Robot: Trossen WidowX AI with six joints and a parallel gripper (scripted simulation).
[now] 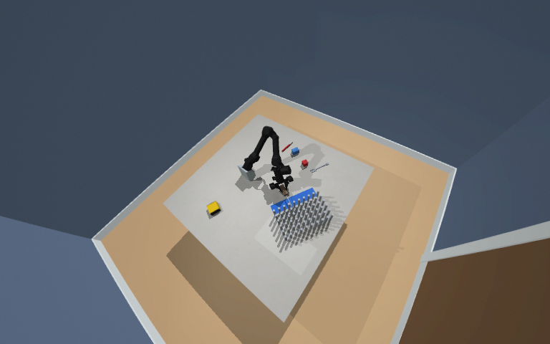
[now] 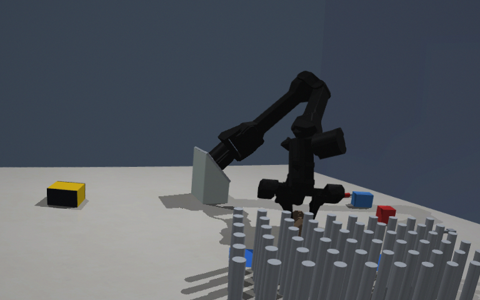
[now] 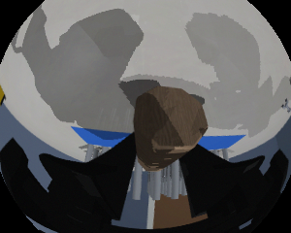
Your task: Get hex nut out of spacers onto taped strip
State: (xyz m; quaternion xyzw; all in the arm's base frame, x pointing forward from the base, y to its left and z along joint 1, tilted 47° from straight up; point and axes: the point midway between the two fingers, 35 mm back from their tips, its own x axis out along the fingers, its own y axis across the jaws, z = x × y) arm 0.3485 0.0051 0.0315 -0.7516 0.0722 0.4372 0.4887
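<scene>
Over the blue strip, the gripper is clamped on the brown handle of a tool, whose thin shaft points towards the metal spacers. The nut I cannot make out; presumably it lies among them. To reach it well, the shaft should enter along one lane, low and slow, then pull straight back; any twist could tip a spacer. The pale worktop carries long shadows, and dark blue walls stand around the wooden floor.
</scene>
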